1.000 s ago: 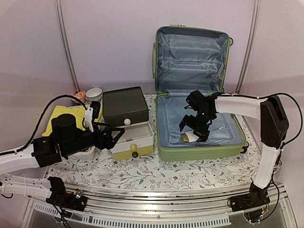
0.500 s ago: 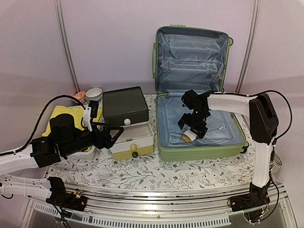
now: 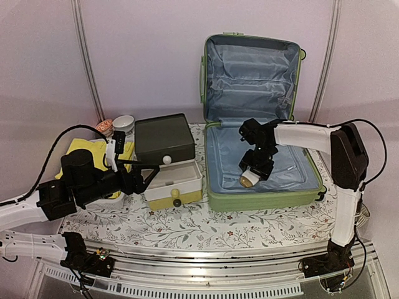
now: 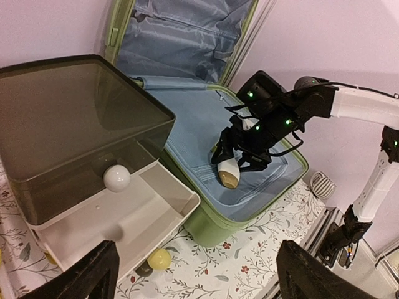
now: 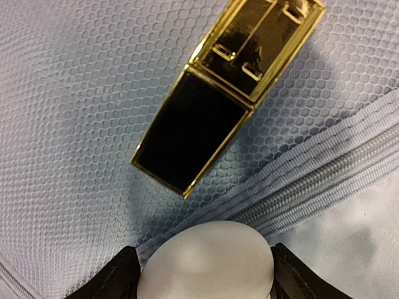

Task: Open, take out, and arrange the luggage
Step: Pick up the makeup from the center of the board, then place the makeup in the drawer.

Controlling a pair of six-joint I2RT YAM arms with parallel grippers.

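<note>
The luggage (image 3: 268, 198), a light-green suitcase, lies open on the table with its lid upright against the back wall, and its pale blue lining (image 4: 187, 118) shows. My right gripper (image 3: 251, 176) is inside the lower half. It is closing on a small white item with a tan end (image 3: 249, 180), also seen in the left wrist view (image 4: 228, 173) and the right wrist view (image 5: 209, 258). A black-and-gold rectangular item (image 5: 212, 106) lies on the mesh lining just beyond it. My left gripper (image 3: 146, 177) is open and empty, hovering beside the drawer box.
A white-and-yellow drawer box with a dark lid (image 3: 164, 139) stands left of the luggage. Its upper drawer (image 4: 124, 218) is pulled out and has a yellow knob; a dark knob (image 4: 159, 258) is below. A yellow cloth (image 3: 84, 149) and small bowls (image 3: 122, 123) sit at the far left.
My right gripper has started closing on the white item inside the luggage. My left arm has barely moved.
</note>
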